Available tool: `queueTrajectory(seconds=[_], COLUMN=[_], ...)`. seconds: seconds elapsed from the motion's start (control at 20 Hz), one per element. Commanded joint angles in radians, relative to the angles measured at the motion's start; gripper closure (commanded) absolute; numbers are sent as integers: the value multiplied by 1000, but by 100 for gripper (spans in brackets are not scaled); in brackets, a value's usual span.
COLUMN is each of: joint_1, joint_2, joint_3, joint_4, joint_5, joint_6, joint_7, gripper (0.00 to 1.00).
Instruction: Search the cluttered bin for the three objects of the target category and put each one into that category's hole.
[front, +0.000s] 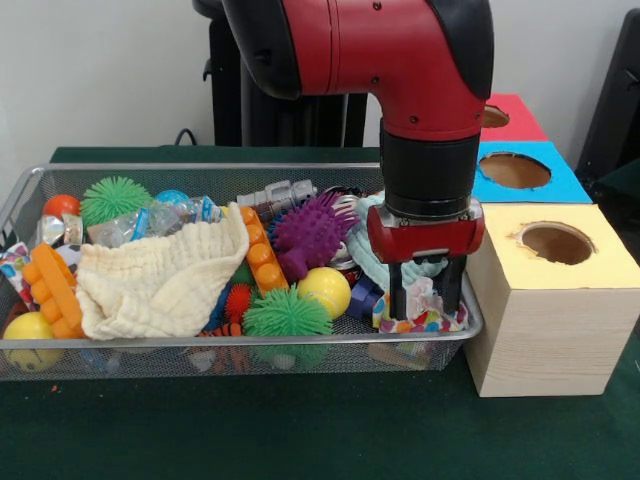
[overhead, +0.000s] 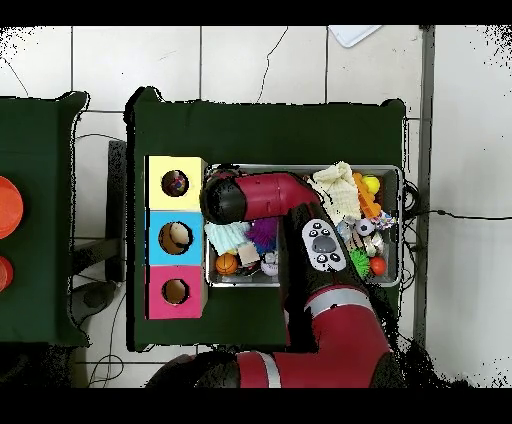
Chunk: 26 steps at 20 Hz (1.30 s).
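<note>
The red and black arm (front: 400, 60) is seen lowered over the right end of the wire mesh bin (front: 180, 172), its bulk hiding much of the bin's middle in the overhead view. Just beside the bin's right end, a row of three boxes is placed: a yellow-topped wooden box (front: 540, 330) nearest the camera, then a blue-topped box (front: 555, 185), then a red-topped box (front: 520, 115), each with a round hole in its top.

Inside the bin, a cream waffle cloth (front: 165, 280) is draped over much of the left and centre clutter, covering whatever lies beneath. A purple spiky ball (front: 310, 232) is set at centre, with an orange brick strip (front: 262, 255) against its left side, a green spiky ball (front: 286, 314) in front and a yellow ball (front: 325, 290) just beside it. A second green spiky ball (front: 112, 198) is seen at the far left.

The gripper (front: 425, 300) is held with fingers spread, straddling a multicoloured patterned cloth (front: 422, 312) in the bin's right corner; whether the cloth is touched cannot be told. The target category cannot be determined.
</note>
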Motion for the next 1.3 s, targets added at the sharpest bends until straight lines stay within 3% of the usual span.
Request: queueTrajectory(seconds=[0.05,0.7,0.95,1.15,1.2,1.3], joint_1=[-16,-6,-15,-21,-21,-27], joint_2=[86,131,62,47,49,52], joint_3=[-3,-25,-16,-11,-10,-3], joint_4=[-42,-38,78,104,101,105], joint_5=[-75,-60,-58,-62,-64,-74], joint_6=[-48,-8,2,-13,-20,-54], joint_7=[17,20,19,18,17,17], gripper=[0,0,0,0,100,100])
